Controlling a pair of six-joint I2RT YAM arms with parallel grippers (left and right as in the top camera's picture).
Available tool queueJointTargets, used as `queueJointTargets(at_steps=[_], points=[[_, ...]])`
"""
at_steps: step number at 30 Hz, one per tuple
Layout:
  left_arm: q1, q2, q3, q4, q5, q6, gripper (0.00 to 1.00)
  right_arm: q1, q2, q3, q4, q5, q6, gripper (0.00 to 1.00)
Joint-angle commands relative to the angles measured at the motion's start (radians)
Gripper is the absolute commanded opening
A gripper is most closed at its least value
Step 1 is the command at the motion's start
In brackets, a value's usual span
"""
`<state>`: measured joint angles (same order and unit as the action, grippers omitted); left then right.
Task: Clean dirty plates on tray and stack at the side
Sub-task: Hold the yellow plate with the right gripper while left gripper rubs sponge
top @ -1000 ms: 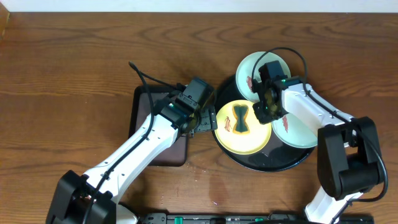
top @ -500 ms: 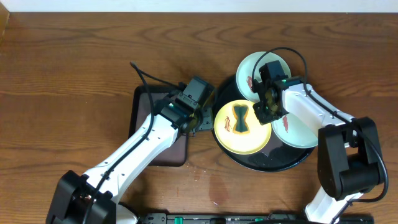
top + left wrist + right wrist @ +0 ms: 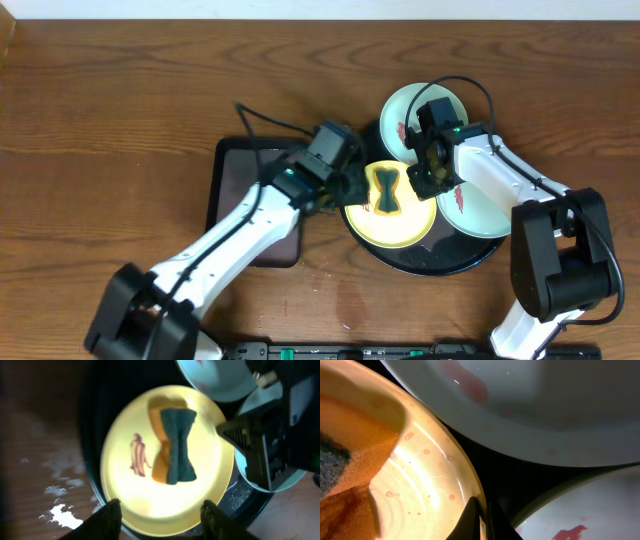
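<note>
Dark wood tabletop [image 3: 120, 100] with round black tray [image 3: 475, 262] right of centre, carrying all three plates, none stacked. Yellow plate [image 3: 400, 228] at the tray's left-front, with a dark-green-and-orange sponge [image 3: 386, 190] lying flat on it, pinched narrow at the waist, and a red-brown smear [image 3: 139, 455] just beside the sponge on the side away from the right gripper. Upper mint plate [image 3: 402, 108] at the tray's far edge, overhanging the rim, with a red mark [image 3: 400, 130] on its near-left part. Right mint plate [image 3: 482, 218] at the tray's right, with a red streak [image 3: 458, 200] near its left edge. Both mint plates close against the yellow plate; touching or overlapping, cannot tell which from above. Left gripper [image 3: 352, 192] hovering above the yellow plate's left edge, jaws about half open, gripping nothing; in the wrist view, fingertips [image 3: 111, 520] framing the plate's near rim, well apart from the sponge. Right gripper [image 3: 432, 180] down among the three plates at the yellow plate's right edge; in its own wrist view, fingers nearly together with the yellow rim running in between them, so seemingly clamped on that rim, though mostly cut off at the bottom of the frame. Rectangular black tray [image 3: 228, 195] left of the round one.
</note>
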<state>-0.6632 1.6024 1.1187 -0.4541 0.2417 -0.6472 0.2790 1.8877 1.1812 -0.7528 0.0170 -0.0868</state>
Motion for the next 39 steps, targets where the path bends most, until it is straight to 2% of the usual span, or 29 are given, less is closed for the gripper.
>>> queueJointTargets(at_steps=[1, 6, 24, 36, 39], points=[[-0.009, 0.055, -0.004, 0.038, 0.011, 0.01, 0.56, 0.003, 0.011, -0.012, 0.02, -0.007, 0.023, 0.01], [-0.01, 0.076, -0.004, 0.129, 0.061, 0.003, 0.57, 0.003, 0.011, -0.012, 0.02, -0.008, 0.023, 0.01], [-0.047, 0.229, -0.004, 0.317, 0.027, -0.031, 0.57, 0.003, 0.011, -0.012, 0.02, -0.02, 0.026, 0.01], [-0.074, 0.266, -0.004, 0.329, -0.045, -0.031, 0.58, 0.003, 0.011, -0.012, 0.02, -0.022, 0.026, 0.01], [-0.086, 0.277, -0.004, 0.33, -0.045, -0.031, 0.62, 0.003, 0.011, -0.012, 0.02, -0.022, 0.026, 0.01]])
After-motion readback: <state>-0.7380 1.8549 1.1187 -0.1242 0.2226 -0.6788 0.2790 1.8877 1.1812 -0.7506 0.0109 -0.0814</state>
